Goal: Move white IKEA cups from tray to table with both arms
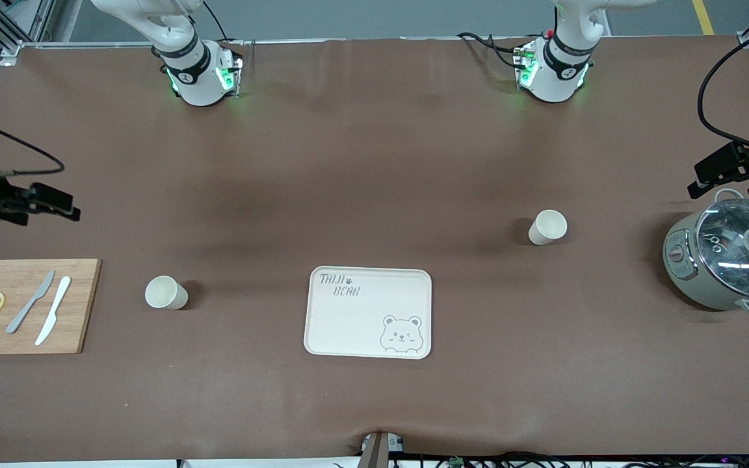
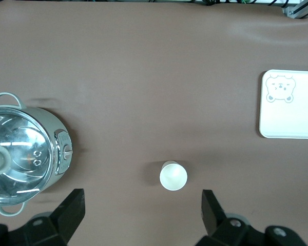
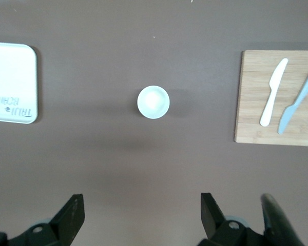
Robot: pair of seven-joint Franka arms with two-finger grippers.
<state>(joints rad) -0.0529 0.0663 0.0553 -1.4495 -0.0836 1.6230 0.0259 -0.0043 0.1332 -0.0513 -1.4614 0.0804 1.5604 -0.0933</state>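
Note:
Two white IKEA cups stand upright on the brown table. One cup [image 1: 165, 292] stands between the cutting board and the tray; it shows in the right wrist view [image 3: 153, 102]. The other cup [image 1: 547, 227] stands toward the left arm's end, between the tray and the pot; it shows in the left wrist view [image 2: 173, 176]. My right gripper [image 3: 142, 205] is open and empty, high over the bare table beside the first cup. My left gripper [image 2: 142, 202] is open and empty, high over the table beside the second cup.
A bear-printed tray [image 1: 368, 312] lies mid-table, nearer the front camera. A wooden cutting board [image 1: 23, 305] with two knives and lemon slices lies at the right arm's end. A grey-green pot with a glass lid [image 1: 729, 260] stands at the left arm's end.

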